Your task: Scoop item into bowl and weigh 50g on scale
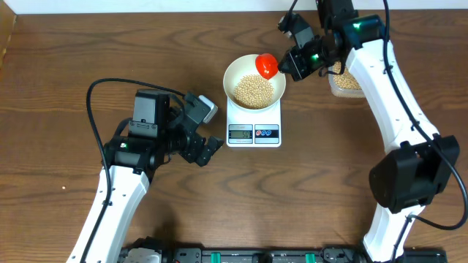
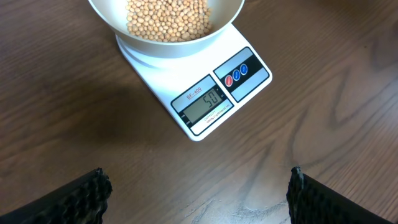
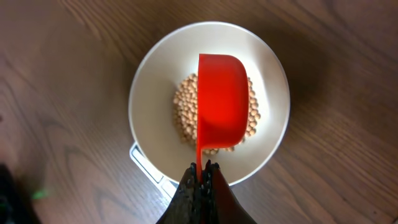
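dark wood table (image 1: 73,73): bowl (image 1: 235,73) of beans (image 1: 253,91) sits on the scale (image 1: 254,134), display (image 2: 208,101) reading 50. your right gripper (image 3: 200,171) pinches the red scoop (image 3: 222,93) over it; left gripper (image 2: 199,186) hangs spread open. weighing looks done; next, probably ease the scoop away without spilling.

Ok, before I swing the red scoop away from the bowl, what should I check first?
1. Scale display reads 50: ok.
2. Bowl sits on the scale platform, not overhanging the display: ok.
3. Beans lie inside the bowl, none on its rim: ok.
4. Right pincer is shut on the handle of the scoop: ok.
5. Scoop is emptied: cannot tell, as only its outer side shows.
6. Left pincer is open and apart from the scale, so it adds no weight: ok.
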Available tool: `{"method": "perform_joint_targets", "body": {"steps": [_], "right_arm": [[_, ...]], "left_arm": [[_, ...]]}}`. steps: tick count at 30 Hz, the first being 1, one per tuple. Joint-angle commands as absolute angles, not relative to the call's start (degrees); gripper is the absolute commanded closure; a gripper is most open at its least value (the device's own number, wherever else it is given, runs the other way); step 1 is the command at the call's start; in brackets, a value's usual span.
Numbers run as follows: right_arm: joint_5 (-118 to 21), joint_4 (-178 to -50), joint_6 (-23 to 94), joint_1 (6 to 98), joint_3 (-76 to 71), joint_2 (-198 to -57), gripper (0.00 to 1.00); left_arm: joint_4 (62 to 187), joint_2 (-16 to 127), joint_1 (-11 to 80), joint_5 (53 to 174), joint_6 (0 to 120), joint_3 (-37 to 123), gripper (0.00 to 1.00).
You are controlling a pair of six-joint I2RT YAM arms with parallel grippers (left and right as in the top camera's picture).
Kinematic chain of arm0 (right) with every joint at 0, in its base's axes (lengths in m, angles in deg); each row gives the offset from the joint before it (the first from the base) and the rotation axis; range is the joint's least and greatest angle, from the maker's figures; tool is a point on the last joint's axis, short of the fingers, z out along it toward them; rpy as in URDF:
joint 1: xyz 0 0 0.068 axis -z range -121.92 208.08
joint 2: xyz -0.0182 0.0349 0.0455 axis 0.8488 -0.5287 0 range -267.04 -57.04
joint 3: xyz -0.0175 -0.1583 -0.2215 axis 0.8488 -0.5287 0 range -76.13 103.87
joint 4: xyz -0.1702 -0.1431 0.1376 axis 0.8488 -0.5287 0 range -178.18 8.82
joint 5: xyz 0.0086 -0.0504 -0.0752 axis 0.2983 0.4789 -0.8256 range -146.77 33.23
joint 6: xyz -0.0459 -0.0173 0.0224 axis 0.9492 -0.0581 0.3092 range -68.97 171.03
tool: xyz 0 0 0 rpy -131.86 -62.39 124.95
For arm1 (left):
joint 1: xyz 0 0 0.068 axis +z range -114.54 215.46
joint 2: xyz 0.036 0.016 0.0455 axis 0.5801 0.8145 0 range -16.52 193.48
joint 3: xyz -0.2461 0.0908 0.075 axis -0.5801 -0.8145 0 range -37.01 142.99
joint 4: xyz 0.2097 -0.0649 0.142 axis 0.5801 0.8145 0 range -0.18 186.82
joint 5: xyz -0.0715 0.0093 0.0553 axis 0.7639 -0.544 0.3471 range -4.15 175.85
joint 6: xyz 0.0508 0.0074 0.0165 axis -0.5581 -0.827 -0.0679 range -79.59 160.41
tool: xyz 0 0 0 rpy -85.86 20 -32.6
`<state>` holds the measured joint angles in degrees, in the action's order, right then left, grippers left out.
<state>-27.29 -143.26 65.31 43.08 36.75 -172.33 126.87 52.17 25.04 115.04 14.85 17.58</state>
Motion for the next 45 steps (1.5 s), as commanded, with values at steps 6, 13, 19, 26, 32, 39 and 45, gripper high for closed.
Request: {"method": "perform_joint_targets", "body": {"steps": [6,13,19,26,32,39,45], "right_arm": [[-12.9,-143.9,63.7,50.8,38.3,-166.4,0.99],[-10.6,-148.2,64.0,60.8,38.3,-164.1,0.99],[-11.2,-151.4,64.8,69.3,38.3,-162.6,0.99],[-19.1,-156.5,65.9,76.4,38.3,-162.6,0.99],[-32.4,-156.6,65.9,74.9,38.3,-162.6,0.99],[-45.0,-155.2,63.7,70.7,38.2,-162.6,0.99],[-50.8,-154.2,62.7,67.2,38.2,-162.7,0.99]], "left_arm": [[126.9,52.3,24.9,114.7,14.3,17.4,0.07],[126.9,52.3,24.9,114.7,14.3,17.4,0.07],[126.9,52.3,24.9,114.7,14.3,17.4,0.07],[126.9,52.3,24.9,114.7,14.3,17.4,0.07],[126.9,52.3,24.9,114.7,14.3,17.4,0.07],[126.9,52.3,24.9,114.7,14.3,17.4,0.07],[126.9,52.3,24.9,114.7,14.3,17.4,0.07]]}}
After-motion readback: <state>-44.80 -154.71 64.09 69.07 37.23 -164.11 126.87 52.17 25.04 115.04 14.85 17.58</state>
